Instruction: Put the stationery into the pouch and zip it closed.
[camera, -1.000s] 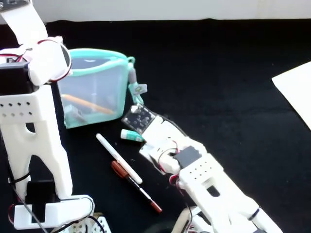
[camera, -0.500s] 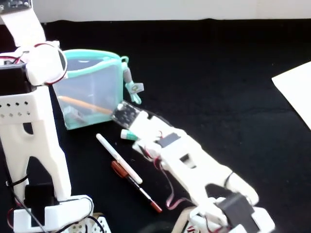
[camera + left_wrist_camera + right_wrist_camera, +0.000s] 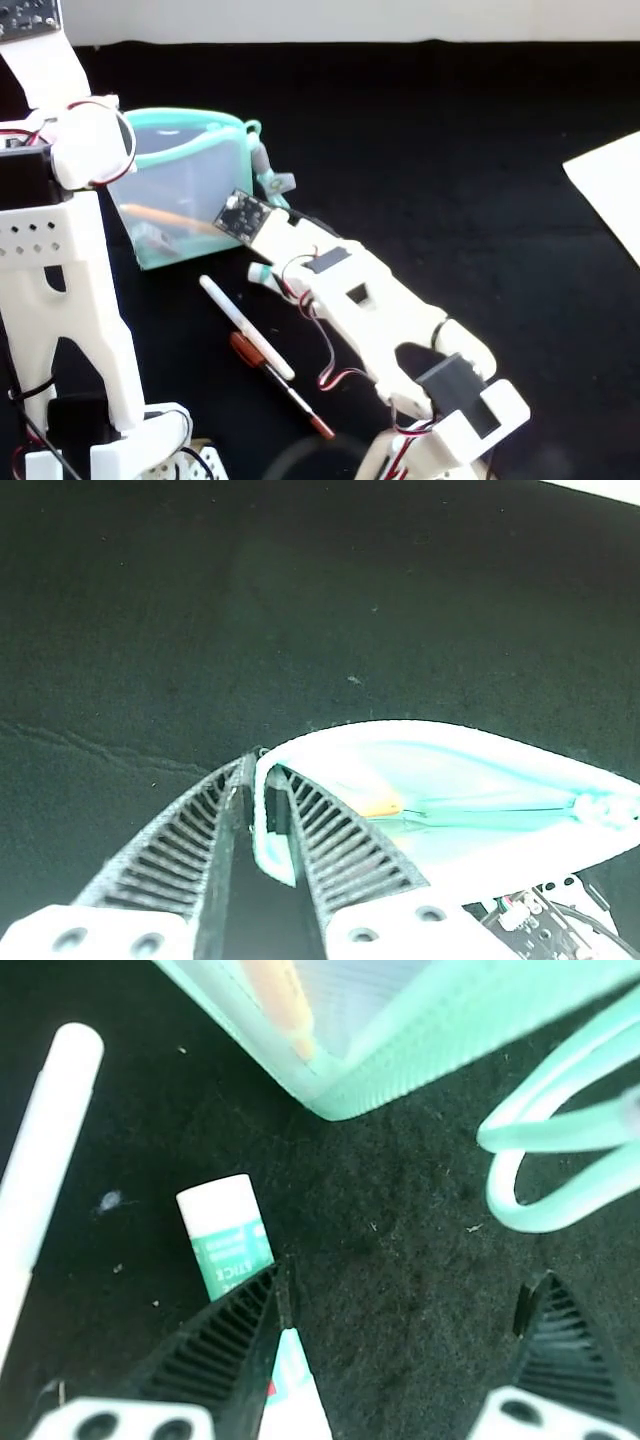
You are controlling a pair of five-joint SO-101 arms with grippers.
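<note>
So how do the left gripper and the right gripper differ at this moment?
The left gripper is shut on the rim of the pouch, while the right gripper is open and holds nothing. The left gripper is up at the pouch's mouth; the right gripper is low over the table, with one finger beside the glue stick lying outside the pouch. Both are close to the pouch.

A white sheet [image 3: 610, 190] lies at the edge of the black tabletop [image 3: 450, 130].
</note>
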